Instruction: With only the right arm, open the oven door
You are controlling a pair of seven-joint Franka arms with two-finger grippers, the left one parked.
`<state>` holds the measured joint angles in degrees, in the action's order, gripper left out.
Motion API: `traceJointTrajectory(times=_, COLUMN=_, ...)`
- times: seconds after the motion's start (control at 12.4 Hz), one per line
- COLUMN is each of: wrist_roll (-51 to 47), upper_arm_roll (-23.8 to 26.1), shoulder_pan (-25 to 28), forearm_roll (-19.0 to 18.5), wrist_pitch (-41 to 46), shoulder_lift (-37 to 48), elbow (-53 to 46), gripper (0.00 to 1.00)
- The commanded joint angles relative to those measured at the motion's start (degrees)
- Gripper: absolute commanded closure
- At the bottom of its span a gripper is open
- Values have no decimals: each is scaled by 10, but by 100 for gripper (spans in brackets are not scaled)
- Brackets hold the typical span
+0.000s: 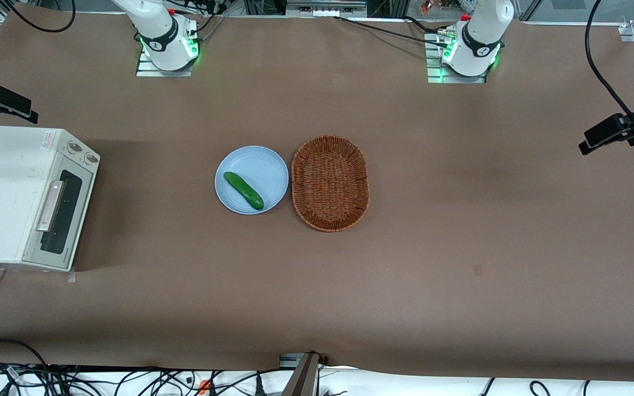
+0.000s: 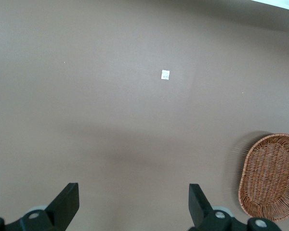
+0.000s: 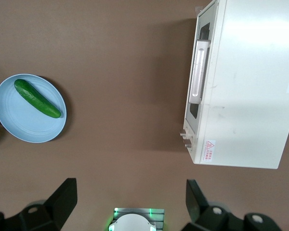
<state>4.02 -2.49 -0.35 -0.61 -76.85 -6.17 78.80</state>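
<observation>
silver metal frames the oven door (image 1: 59, 219), shut flat against the cream toaster oven (image 1: 3, 192) that sits at the working arm's end of the brown surface (image 1: 460, 231). its long bar handle (image 1: 50, 206) runs along the door's upper edge, above the dark glass, with two knobs (image 1: 82, 152) beside the door.

the pincer (image 3: 130, 202) hangs high above the surface, well apart from the oven, its fingers (image 3: 65, 195) spread wide with nothing between them; the wrist view looks straight down on the oven's top and the handle (image 3: 198, 72).

to do this reach well, i judge the right arm (image 1: 154, 27) should descend in front of the oven, line the wide fingers across the bar near its middle, close firmly, then pull outward and down along the door's hinge arc rather than straight back, so the light oven does not slide.

nearer the table's middle than the oven, a blue plate (image 1: 273, 170) carries a cucumber (image 1: 243, 190), with a wicker basket (image 1: 330, 182) just beside it; both lie well clear of the path.
</observation>
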Motion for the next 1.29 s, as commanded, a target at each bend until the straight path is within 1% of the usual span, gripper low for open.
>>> traceJointTrajectory(times=0.0, wrist_roll=-2, upper_arm_roll=7, shoulder_pan=-1, forearm_roll=-8, wrist_pitch=14, shoulder_lift=3, elbow=5, gripper=0)
traceJointTrajectory(times=0.16, wrist_roll=0, upper_arm_roll=9, shoulder_pan=5, forearm_roll=-10, wrist_pitch=26, shoulder_lift=-3, elbow=13, gripper=0)
traceJointTrajectory(times=0.24, wrist_roll=-6, upper_arm_roll=10, shoulder_pan=12, forearm_roll=-10, wrist_pitch=27, shoulder_lift=-10, elbow=22, gripper=2)
traceJointTrajectory(times=0.32, wrist_roll=-7, upper_arm_roll=10, shoulder_pan=18, forearm_roll=-10, wrist_pitch=25, shoulder_lift=-12, elbow=35, gripper=11)
traceJointTrajectory(times=0.4, wrist_roll=-7, upper_arm_roll=10, shoulder_pan=26, forearm_roll=-9, wrist_pitch=23, shoulder_lift=-17, elbow=44, gripper=23)
traceJointTrajectory(times=0.56, wrist_roll=-7, upper_arm_roll=10, shoulder_pan=40, forearm_roll=-10, wrist_pitch=26, shoulder_lift=-31, elbow=54, gripper=54)
traceJointTrajectory(times=0.64, wrist_roll=-6, upper_arm_roll=10, shoulder_pan=43, forearm_roll=-10, wrist_pitch=23, shoulder_lift=-39, elbow=60, gripper=66)
traceJointTrajectory(times=0.72, wrist_roll=-6, upper_arm_roll=10, shoulder_pan=44, forearm_roll=-11, wrist_pitch=23, shoulder_lift=-49, elbow=63, gripper=76)
traceJointTrajectory(times=0.81, wrist_roll=-5, upper_arm_roll=9, shoulder_pan=47, forearm_roll=-13, wrist_pitch=23, shoulder_lift=-59, elbow=63, gripper=84)
traceJointTrajectory(times=0.89, wrist_roll=-5, upper_arm_roll=9, shoulder_pan=51, forearm_roll=-29, wrist_pitch=21, shoulder_lift=-70, elbow=63, gripper=95)
traceJointTrajectory(times=0.97, wrist_roll=-6, upper_arm_roll=9, shoulder_pan=68, forearm_roll=-67, wrist_pitch=21, shoulder_lift=-88, elbow=64, gripper=100)
traceJointTrajectory(times=1.05, wrist_roll=-7, upper_arm_roll=9, shoulder_pan=84, forearm_roll=-108, wrist_pitch=18, shoulder_lift=-105, elbow=65, gripper=100)
traceJointTrajectory(times=1.13, wrist_roll=-8, upper_arm_roll=9, shoulder_pan=86, forearm_roll=-128, wrist_pitch=12, shoulder_lift=-117, elbow=69, gripper=100)
traceJointTrajectory(times=1.21, wrist_roll=-7, upper_arm_roll=9, shoulder_pan=85, forearm_roll=-138, wrist_pitch=-6, shoulder_lift=-129, elbow=79, gripper=100)
